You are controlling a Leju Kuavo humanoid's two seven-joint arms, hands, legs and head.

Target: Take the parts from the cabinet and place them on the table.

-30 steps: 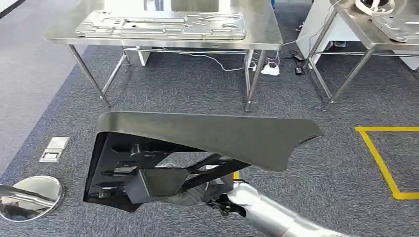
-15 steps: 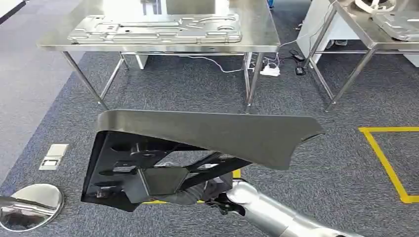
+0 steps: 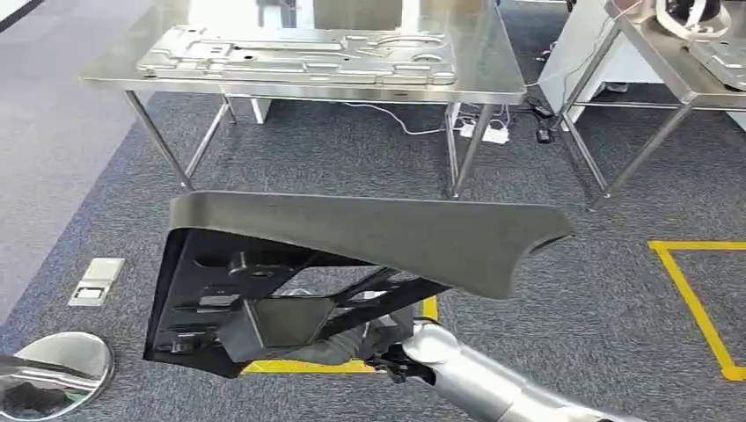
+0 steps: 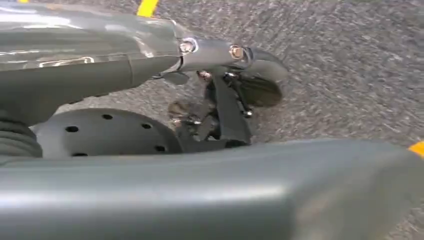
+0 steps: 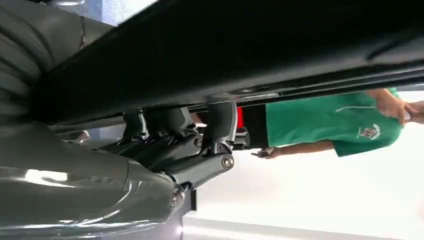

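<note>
The right hand (image 5: 200, 145) is clamped on the big black part (image 3: 352, 264), holding it from under, near the robot & up off the floor. Can't tell if the left hand (image 4: 220, 115) is apart or together. The worktop (image 3: 493, 70) is far ahead w/ a metal plate (image 3: 299, 53) on it. Best to walk slow, keep the part flat, set it on a bare spot.
</note>
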